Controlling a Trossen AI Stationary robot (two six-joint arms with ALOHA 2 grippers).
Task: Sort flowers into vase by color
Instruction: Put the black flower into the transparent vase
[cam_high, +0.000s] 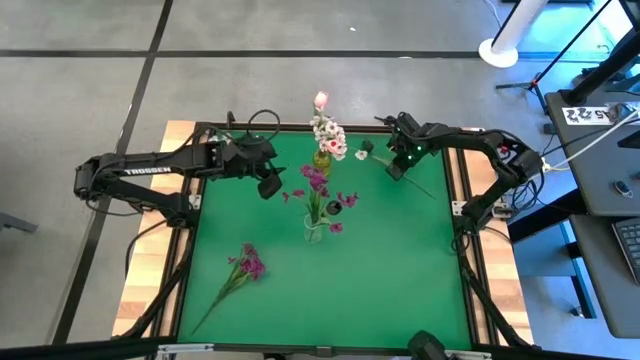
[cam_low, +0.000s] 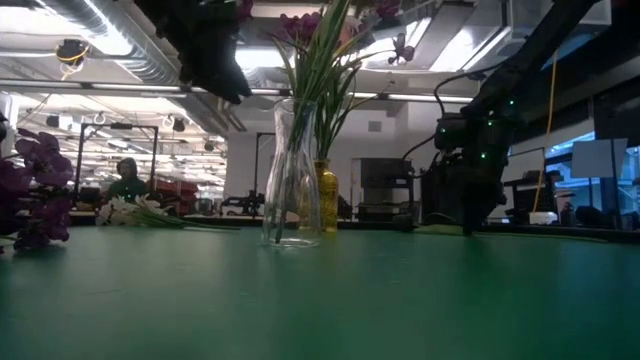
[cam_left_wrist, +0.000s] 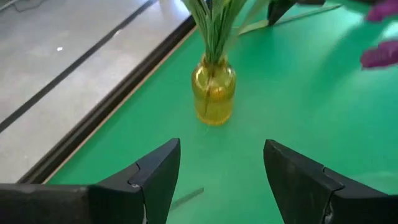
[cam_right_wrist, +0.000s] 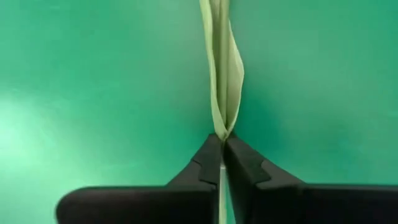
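Observation:
A dark flower (cam_high: 362, 154) lies on the green table (cam_high: 400, 270) at the far right, its thin stem (cam_high: 425, 190) running toward the right edge. My right gripper (cam_high: 396, 170) points steeply down and is shut on that stem. A yellow vase (cam_high: 322, 160) holds white and pink flowers. In front of it, a clear vase (cam_high: 314, 228) holds magenta-purple flowers. A purple sprig (cam_high: 245, 265) lies flat at the near left. My left gripper (cam_high: 270, 184) hovers open left of the vases, facing the yellow vase (cam_left_wrist: 214, 93). My right gripper pinches the pale green stem and its leaf (cam_right_wrist: 222, 127) between its two fingertips. The fingers come from above, slanting down, and lie across the stem, some way along from the blossom. The stem lies on the table, stretching on past the fingers.
The table has a dark raised frame (cam_high: 195, 190) around it. Both vases stand close together in the middle far part. There is bare green surface at the near right (cam_high: 400, 290). A person (cam_low: 125, 180) shows in the room beyond the table.

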